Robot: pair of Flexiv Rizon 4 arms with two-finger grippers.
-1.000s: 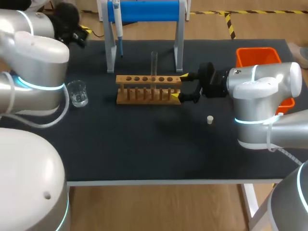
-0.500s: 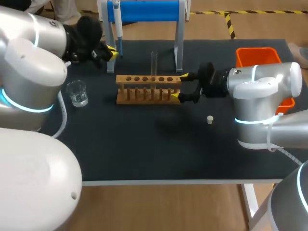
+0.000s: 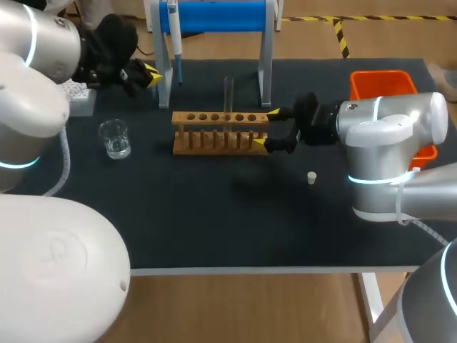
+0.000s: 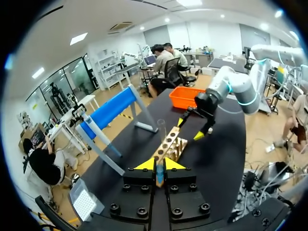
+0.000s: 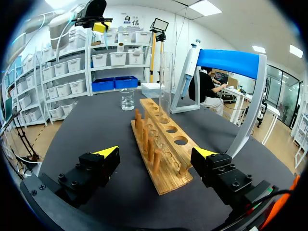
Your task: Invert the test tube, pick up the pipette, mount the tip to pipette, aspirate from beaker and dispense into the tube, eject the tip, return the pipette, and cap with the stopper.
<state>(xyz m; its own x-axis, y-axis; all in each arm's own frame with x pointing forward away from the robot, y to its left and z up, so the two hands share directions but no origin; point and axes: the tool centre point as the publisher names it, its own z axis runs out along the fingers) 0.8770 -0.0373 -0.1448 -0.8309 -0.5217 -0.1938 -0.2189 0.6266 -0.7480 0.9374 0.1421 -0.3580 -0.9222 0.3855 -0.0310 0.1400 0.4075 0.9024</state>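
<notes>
The clear test tube stands upright in the wooden rack. My right gripper is open, one finger on each side of the rack's right end; in the right wrist view the rack lies between its fingers, and the tube is ahead. The blue-and-white pipette hangs on the blue stand. My left gripper is shut, just left of the stand's left leg. In its own view a small blue piece sits between the tips. The beaker is at left, the white stopper at right.
A tip box sits at the table's far left behind the beaker. An orange bin stands at the back right beside my right arm. Bare black mat stretches from the rack to the table's front edge.
My left arm swung in from the far left to the stand's left leg, then drew back a little to the left. The right arm and rack have not moved.
</notes>
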